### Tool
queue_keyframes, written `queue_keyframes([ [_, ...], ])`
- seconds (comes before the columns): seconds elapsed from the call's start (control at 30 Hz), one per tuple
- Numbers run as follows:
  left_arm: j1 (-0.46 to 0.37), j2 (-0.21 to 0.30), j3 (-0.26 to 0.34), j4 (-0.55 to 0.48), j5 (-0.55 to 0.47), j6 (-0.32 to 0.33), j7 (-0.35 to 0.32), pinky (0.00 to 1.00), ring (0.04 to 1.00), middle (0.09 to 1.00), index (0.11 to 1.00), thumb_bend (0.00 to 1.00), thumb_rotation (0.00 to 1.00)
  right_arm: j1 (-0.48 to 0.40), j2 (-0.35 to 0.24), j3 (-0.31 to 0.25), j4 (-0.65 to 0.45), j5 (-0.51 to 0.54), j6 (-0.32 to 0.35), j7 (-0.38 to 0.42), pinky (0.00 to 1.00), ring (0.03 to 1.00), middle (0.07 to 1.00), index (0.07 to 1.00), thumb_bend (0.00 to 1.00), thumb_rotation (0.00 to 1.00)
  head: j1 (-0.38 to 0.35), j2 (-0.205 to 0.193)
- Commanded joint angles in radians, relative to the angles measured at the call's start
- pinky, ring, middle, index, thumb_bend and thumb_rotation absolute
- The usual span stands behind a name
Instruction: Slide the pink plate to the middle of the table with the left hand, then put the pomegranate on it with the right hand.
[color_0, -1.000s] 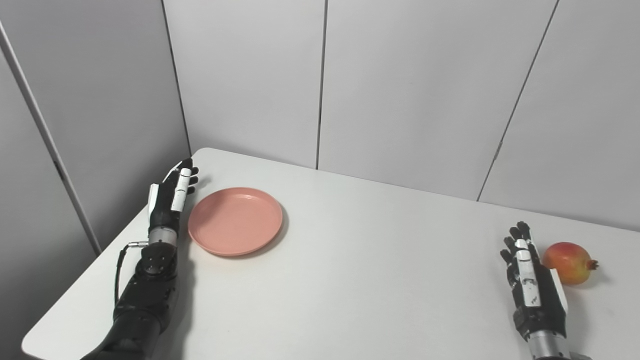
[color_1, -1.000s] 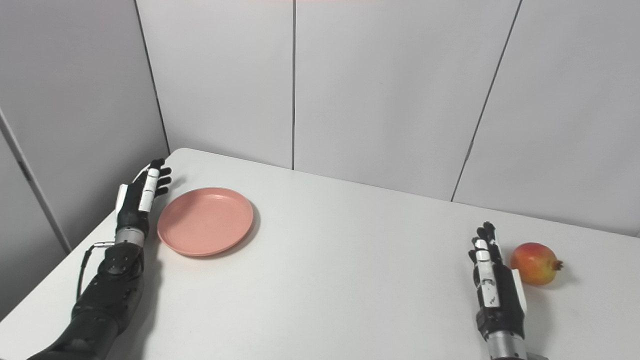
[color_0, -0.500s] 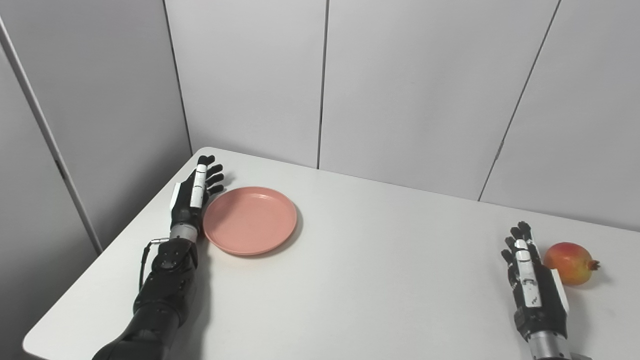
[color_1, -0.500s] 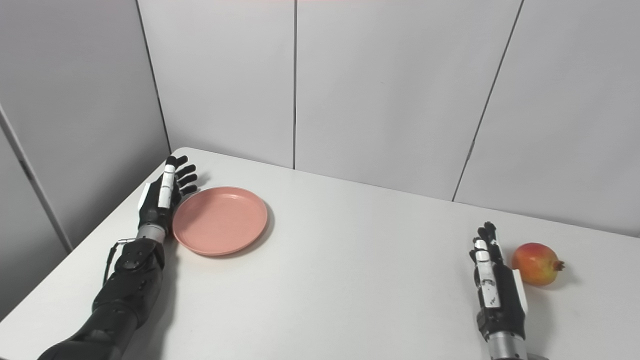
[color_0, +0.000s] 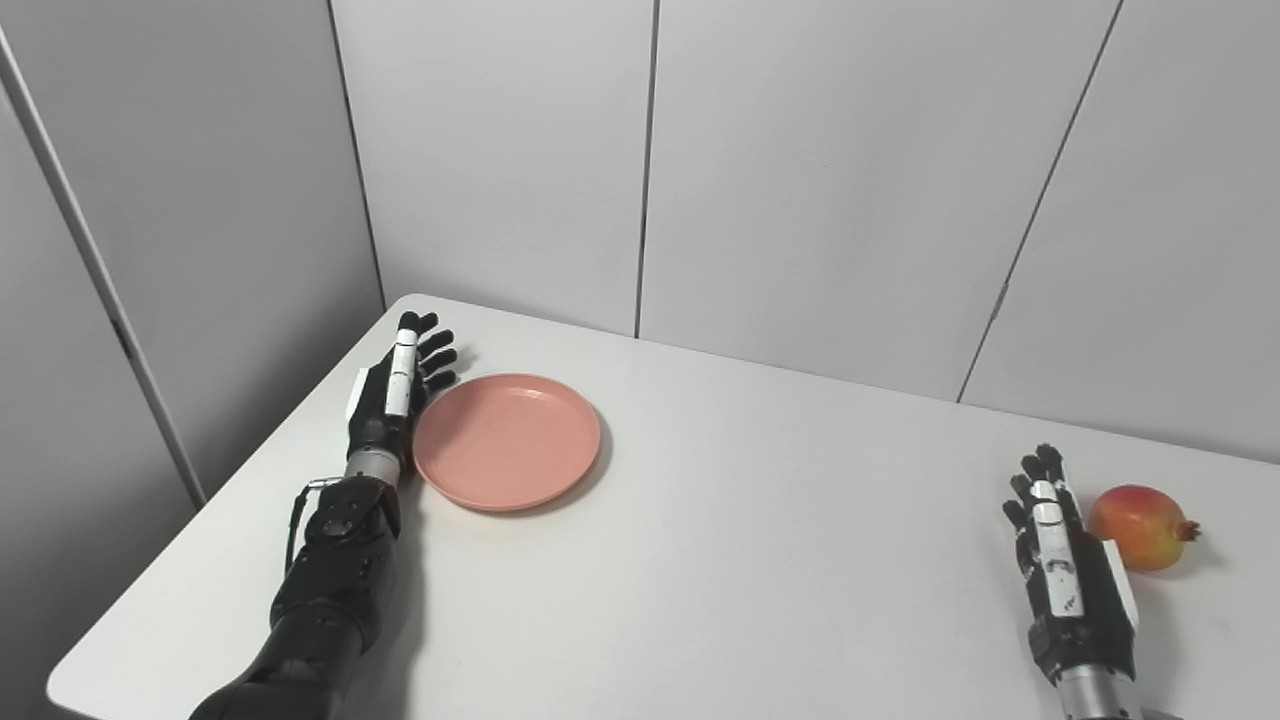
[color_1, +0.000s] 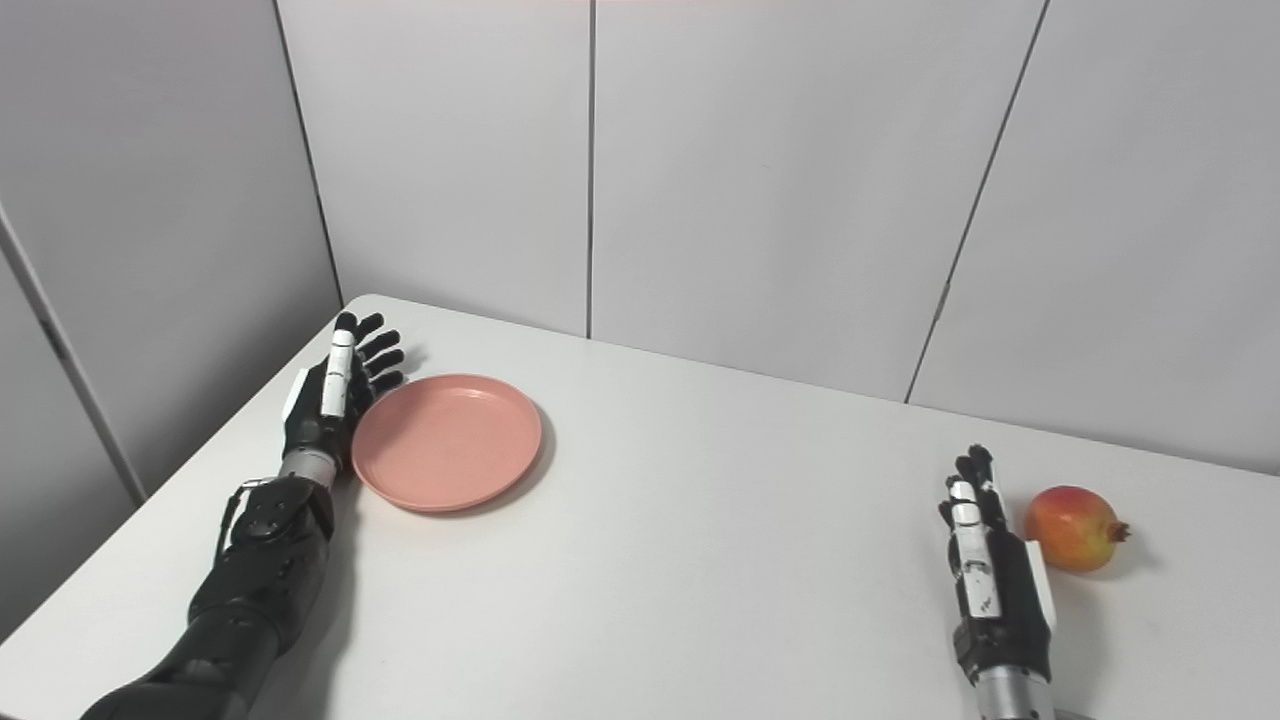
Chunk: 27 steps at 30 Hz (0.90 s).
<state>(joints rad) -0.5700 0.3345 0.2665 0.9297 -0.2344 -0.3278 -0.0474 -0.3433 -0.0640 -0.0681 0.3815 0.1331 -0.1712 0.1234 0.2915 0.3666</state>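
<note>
Plate (color_0: 507, 441) left (pomegranate (color_0: 1139, 513) far right)

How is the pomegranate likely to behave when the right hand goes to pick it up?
The pomegranate is rounded and rests freely on the table, so a nudge would probably roll it. Its skin looks smooth, so it may slip between the fingers. The open right hand sits beside it, seemingly not touching.

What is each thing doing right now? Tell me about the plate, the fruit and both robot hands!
pink plate: flat on the table, empty, near the left side, not at the middle.
pomegranate: lying on the table at the far right, not held.
left hand: open, fingers straight, against the plate's left rim.
right hand: open, holding nothing, just left of the pomegranate.
table: white, carrying the plate and fruit.
</note>
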Motion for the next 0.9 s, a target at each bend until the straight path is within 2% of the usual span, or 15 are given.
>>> queue_keyframes([
  [0.0, -0.018, -0.009, -0.02, -0.032, 0.004, 0.004, -0.034, 0.81, 0.845, 0.853, 0.858, 0.72, 1.0, 0.004, 0.009, 0.002, -0.007, 0.005, -0.033, 0.001, 1.0, 0.998, 1.0, 1.0, 0.48, 0.87, -0.002, 0.002],
  [0.13, -0.008, -0.023, -0.035, -0.063, 0.0, 0.016, -0.039, 0.81, 0.845, 0.857, 0.858, 0.71, 1.0, 0.003, 0.01, 0.002, -0.004, 0.008, -0.039, 0.003, 1.0, 0.998, 1.0, 1.0, 0.48, 0.88, -0.004, 0.003],
  [0.27, 0.004, -0.046, -0.039, -0.119, -0.008, 0.057, -0.043, 0.81, 0.846, 0.855, 0.858, 0.7, 1.0, -0.001, 0.012, 0.004, 0.0, 0.006, -0.032, 0.001, 1.0, 1.0, 1.0, 1.0, 0.48, 0.87, -0.009, 0.006],
  [0.57, 0.028, -0.088, -0.078, -0.217, 0.022, 0.132, -0.031, 0.84, 0.869, 0.872, 0.873, 0.72, 1.0, -0.003, 0.016, 0.008, 0.002, -0.01, -0.031, -0.013, 1.0, 0.995, 1.0, 1.0, 0.49, 0.89, -0.027, 0.016],
  [0.7, 0.037, -0.111, -0.088, -0.253, 0.031, 0.144, -0.02, 0.85, 0.873, 0.876, 0.883, 0.72, 1.0, -0.002, 0.017, 0.009, -0.001, -0.009, -0.029, -0.013, 1.0, 0.993, 1.0, 1.0, 0.51, 0.88, -0.033, 0.023],
  [0.87, 0.042, -0.138, -0.091, -0.29, 0.02, 0.178, -0.015, 0.87, 0.888, 0.89, 0.898, 0.69, 1.0, 0.001, 0.016, 0.01, -0.011, -0.006, -0.02, -0.011, 1.0, 0.993, 1.0, 1.0, 0.51, 0.88, -0.047, 0.035],
])
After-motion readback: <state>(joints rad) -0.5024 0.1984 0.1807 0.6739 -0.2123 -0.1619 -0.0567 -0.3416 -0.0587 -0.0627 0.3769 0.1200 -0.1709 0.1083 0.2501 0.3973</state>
